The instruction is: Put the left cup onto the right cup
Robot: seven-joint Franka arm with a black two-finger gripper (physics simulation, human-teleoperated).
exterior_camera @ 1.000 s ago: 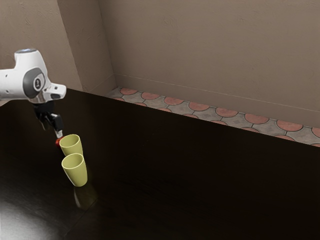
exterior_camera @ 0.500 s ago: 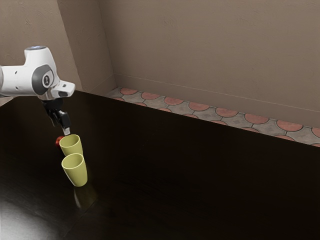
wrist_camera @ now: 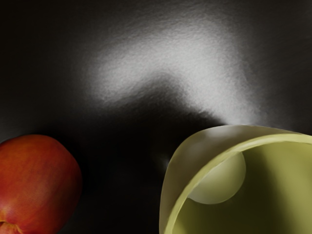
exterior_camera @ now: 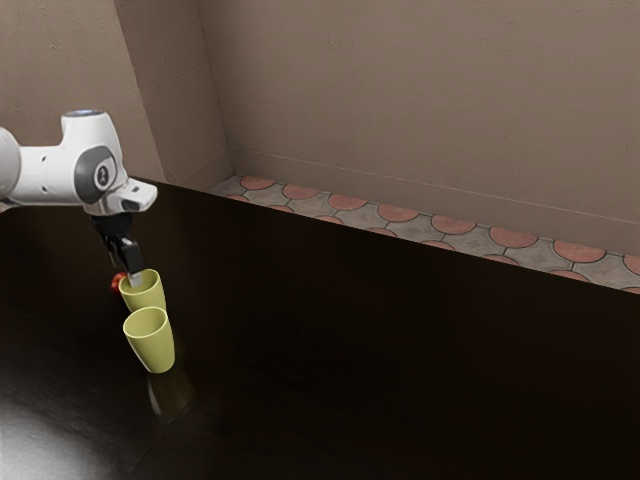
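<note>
Your gripper (exterior_camera: 124, 262) hangs at the rim of the far cup (exterior_camera: 143, 291), which stands just behind the near cup (exterior_camera: 149, 340) on the dark table (exterior_camera: 400, 350). Both cups stand upright, long axis vertical, mouths pointing up. You cannot tell how wide the gripper is spread or whether it grips anything. A red apple (exterior_camera: 117, 282) lies beyond the near cup, just beside the far cup.
</note>
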